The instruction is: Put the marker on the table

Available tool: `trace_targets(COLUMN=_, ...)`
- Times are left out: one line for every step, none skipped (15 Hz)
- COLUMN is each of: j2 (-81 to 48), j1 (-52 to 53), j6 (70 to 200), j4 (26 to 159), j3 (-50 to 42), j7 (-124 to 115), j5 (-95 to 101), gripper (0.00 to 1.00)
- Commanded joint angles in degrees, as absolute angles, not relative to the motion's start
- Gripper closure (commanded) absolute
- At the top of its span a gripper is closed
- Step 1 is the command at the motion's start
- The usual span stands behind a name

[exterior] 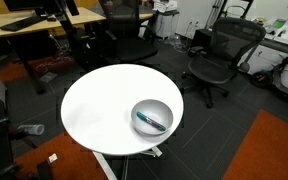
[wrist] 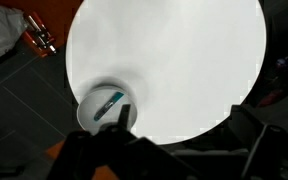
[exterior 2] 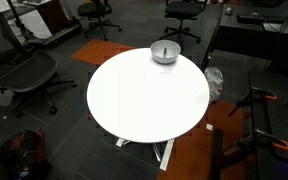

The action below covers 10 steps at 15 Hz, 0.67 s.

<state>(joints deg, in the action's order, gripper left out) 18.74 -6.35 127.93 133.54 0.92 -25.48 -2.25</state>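
Note:
The marker [exterior: 151,121], dark with a teal section, lies inside a grey bowl [exterior: 164,108] near the edge of the round white table [exterior: 99,105]. In the wrist view the marker [wrist: 109,104] shows in the bowl [wrist: 87,112] at the lower left, on the table [wrist: 174,60]. My gripper [wrist: 181,115] is high above the table, its dark fingers wide apart and empty, one fingertip over the bowl's rim. An exterior view shows the bowl [exterior 2: 165,52] at the far edge of the table [exterior 2: 144,100]; the marker shows as a small dark shape inside it. The arm shows near the top left of the other exterior view.
Black office chairs [exterior: 216,55] and a light-wood desk [exterior: 29,28] stand beyond the table. Another chair [exterior 2: 24,70] stands beside it. Orange carpet patches [exterior: 274,150] lie on the dark floor. A bottle [exterior: 29,129] lies on the floor.

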Motion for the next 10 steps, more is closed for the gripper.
trace_targets(j2=12.7, j1=-8.1, j6=131.5, j4=129.3, j3=0.8, j7=-32.3, j5=-2.3, gripper=0.0)
trace_targets(j2=11.2, j1=-8.5, j6=133.0, j4=128.9, j3=0.7, j7=-34.4, j5=-1.8, gripper=0.0)
trace_targets(j2=9.9, j1=-8.9, j6=134.0, j4=128.2, j3=0.7, j7=-36.6, j5=-1.1, gripper=0.0)
trace_targets(j2=8.4, j1=-9.2, j6=135.3, j4=127.8, j3=0.4, j7=-38.6, j5=-0.5, gripper=0.0)
trace_targets(j2=7.2, j1=-9.3, j6=135.9, j4=127.2, j3=0.0, j7=-40.5, j5=0.1, gripper=0.0)
trace_targets(j2=6.0, j1=-9.5, j6=136.7, j4=126.8, j3=-0.5, j7=-42.5, j5=0.8, gripper=0.0)
trace_targets(j2=4.9, j1=-9.5, j6=137.0, j4=126.2, j3=-1.1, j7=-44.0, j5=1.1, gripper=0.0)
trace_targets(j2=3.8, j1=-9.6, j6=137.3, j4=125.7, j3=-1.7, j7=-45.1, j5=1.2, gripper=0.0)
trace_targets(j2=2.8, j1=-9.5, j6=137.3, j4=125.1, j3=-2.4, j7=-46.1, j5=1.2, gripper=0.0)
trace_targets(j2=1.5, j1=-9.4, j6=137.4, j4=124.5, j3=-3.1, j7=-46.6, j5=0.7, gripper=0.0)
